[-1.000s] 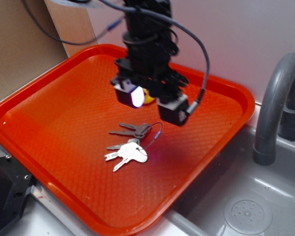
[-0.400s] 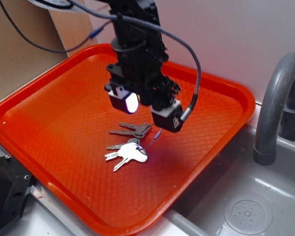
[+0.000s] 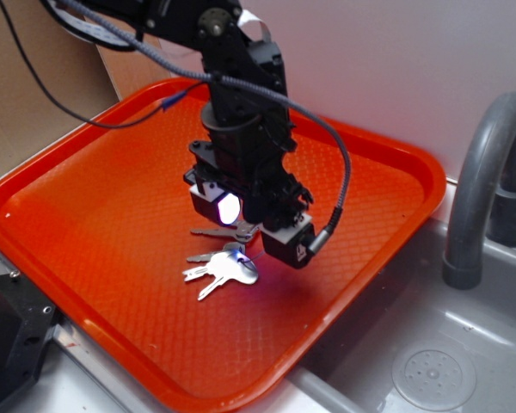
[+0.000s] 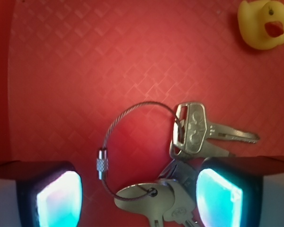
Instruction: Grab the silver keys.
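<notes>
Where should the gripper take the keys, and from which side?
Probably at the cluster of key heads where they meet the wire ring, coming straight down from above. The keys lie flat on the tray, so no side approach fits; the stacked heads are the thickest part to pinch. The gripper is open, its fingers astride the ring and lower heads. The duck lies clear.

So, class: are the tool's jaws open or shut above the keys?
Open. In the wrist view the tool shows two lit pads wide apart, the silver keys and wire ring lying between them on the orange tray.
</notes>
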`<state>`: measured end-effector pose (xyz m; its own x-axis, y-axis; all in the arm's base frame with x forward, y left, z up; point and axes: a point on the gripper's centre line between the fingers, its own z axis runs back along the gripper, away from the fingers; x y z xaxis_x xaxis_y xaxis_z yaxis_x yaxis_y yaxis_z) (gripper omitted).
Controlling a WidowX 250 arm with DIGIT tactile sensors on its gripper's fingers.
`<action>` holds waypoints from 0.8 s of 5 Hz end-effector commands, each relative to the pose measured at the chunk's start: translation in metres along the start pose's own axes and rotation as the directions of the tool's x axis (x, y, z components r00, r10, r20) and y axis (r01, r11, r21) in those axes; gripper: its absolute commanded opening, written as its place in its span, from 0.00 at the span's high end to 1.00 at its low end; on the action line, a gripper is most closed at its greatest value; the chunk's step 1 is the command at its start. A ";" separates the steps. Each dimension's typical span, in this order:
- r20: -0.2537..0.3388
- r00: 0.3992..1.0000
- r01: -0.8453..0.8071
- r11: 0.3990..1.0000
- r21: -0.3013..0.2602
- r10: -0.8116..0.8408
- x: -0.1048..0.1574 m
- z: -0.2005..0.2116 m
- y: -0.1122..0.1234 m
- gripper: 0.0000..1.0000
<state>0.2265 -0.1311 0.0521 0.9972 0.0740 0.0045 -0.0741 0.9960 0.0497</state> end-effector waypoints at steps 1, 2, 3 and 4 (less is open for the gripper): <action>0.013 1.000 -0.001 1.000 0.001 0.001 0.004 -0.002 -0.013 0.00; -0.003 1.000 0.005 1.000 0.005 -0.005 0.009 -0.006 -0.021 0.00; -0.004 1.000 0.015 1.000 0.017 -0.015 0.010 -0.010 -0.027 0.00; -0.005 1.000 0.011 1.000 0.029 -0.010 0.010 -0.017 -0.028 1.00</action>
<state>0.2378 -0.1509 0.0305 0.9975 0.0665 -0.0253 -0.0640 0.9939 0.0902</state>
